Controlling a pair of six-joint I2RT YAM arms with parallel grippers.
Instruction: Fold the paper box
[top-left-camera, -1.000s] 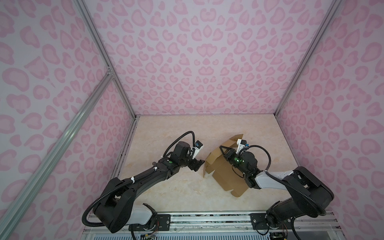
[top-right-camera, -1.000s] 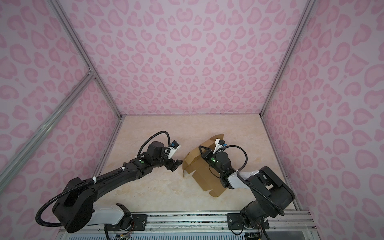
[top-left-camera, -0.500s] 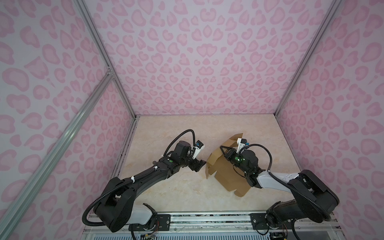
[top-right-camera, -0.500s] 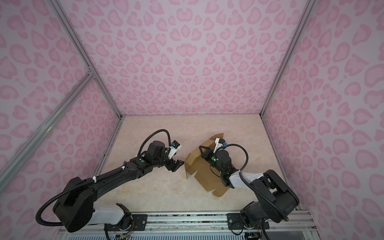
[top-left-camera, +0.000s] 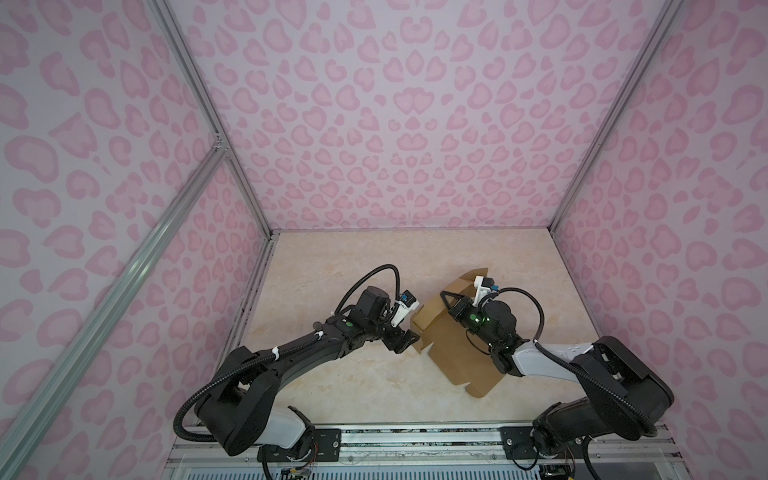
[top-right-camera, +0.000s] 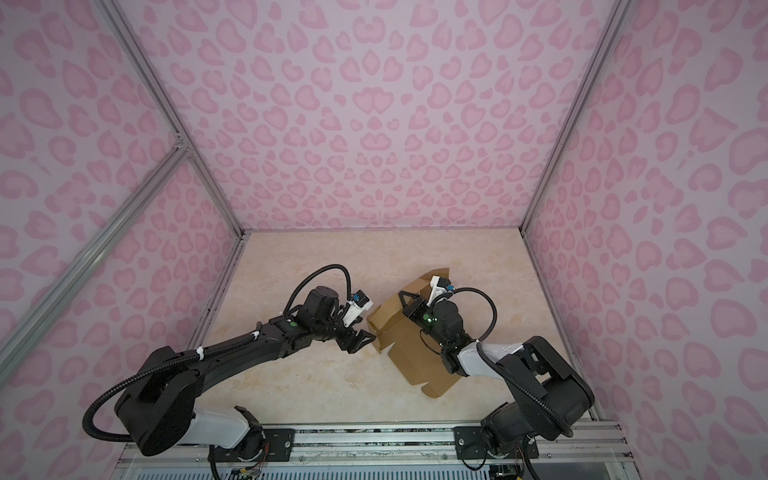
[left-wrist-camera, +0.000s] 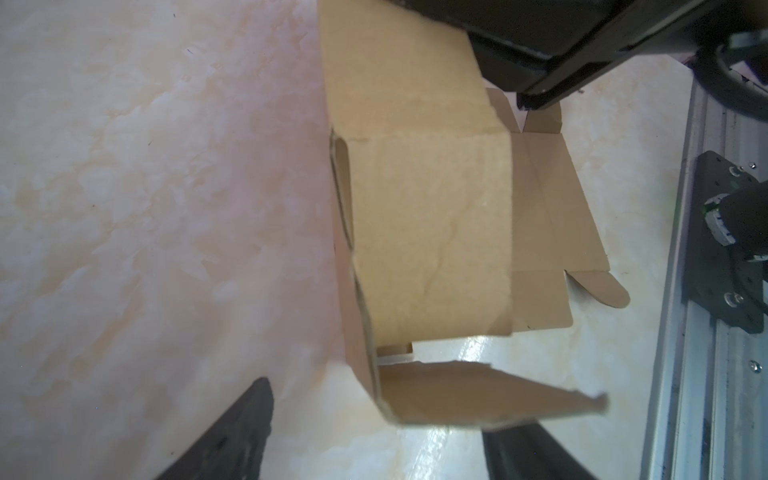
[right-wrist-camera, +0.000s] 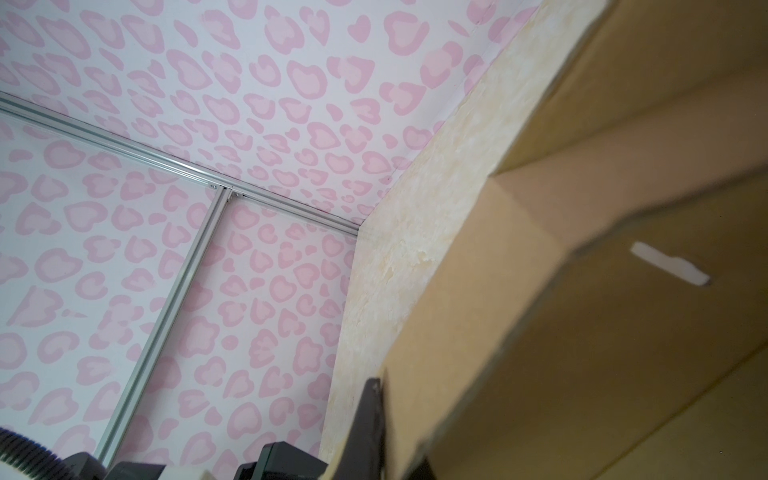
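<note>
Right of centre on the table (top-left-camera: 332, 386): paper box (top-left-camera: 461, 357), half folded. Right gripper (top-left-camera: 451, 301) clamped on its panel. Left gripper (top-left-camera: 405, 343) spread wide, empty, beside the left flap.

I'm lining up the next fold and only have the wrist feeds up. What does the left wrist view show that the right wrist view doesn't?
Left wrist only: the open left gripper, its two dark fingers either side of a loose flap, plus the right arm's black body over the cardboard and the metal base rail.

Right wrist only: the pink patterned walls, a slit in a panel, and the right gripper shut on a cardboard edge.

Both: the paper box and the marbled tabletop.
</note>
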